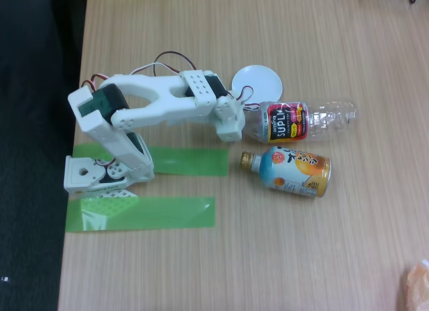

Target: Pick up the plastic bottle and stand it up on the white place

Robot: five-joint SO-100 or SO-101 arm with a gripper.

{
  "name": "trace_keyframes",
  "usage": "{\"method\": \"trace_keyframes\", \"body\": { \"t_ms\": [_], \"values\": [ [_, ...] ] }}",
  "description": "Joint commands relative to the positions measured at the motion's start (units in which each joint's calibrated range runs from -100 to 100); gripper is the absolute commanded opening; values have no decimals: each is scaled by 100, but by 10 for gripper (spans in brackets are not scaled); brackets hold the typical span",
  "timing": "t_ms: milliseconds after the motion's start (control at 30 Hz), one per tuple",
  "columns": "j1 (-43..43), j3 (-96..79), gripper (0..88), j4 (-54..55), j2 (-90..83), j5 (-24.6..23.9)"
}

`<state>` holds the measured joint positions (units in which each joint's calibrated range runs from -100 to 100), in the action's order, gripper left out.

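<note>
Lying on its side on a wooden table (268, 257), the plastic bottle (308, 121) is seen from above in the fixed view, its cap end turned left toward the arm and its clear ribbed base pointing right. The "SUPLI" label is wrapped around the left half of the bottle. The white arm (154, 100) is stretched from its base at the left edge of the table, and its gripper (242, 120) is placed at the bottle's neck; the cap is hidden by the gripper body. Whether the fingers are clenched on the neck or released cannot be told from this angle. The white place (258, 78) is laid flat just beyond the bottle's neck, at the far side, partly covered by the wrist and its wires. An orange-and-blue can-bottle (289, 171) with a gold cap is laid on its side just on the near side of the plastic bottle, its cap also turned left. Two strips of green tape (144, 212) are stuck to the table beside the arm's base.
</note>
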<state>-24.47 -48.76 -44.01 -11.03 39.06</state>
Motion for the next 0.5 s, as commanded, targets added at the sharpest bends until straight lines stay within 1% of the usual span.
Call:
{"method": "trace_keyframes", "body": {
  "t_ms": [0,300,467],
  "values": [
    [-42,100,132,-37,-27,27],
    [-57,299,132,-45,-27,-5],
    [-190,897,132,-535,-27,-10]
  ]
}}
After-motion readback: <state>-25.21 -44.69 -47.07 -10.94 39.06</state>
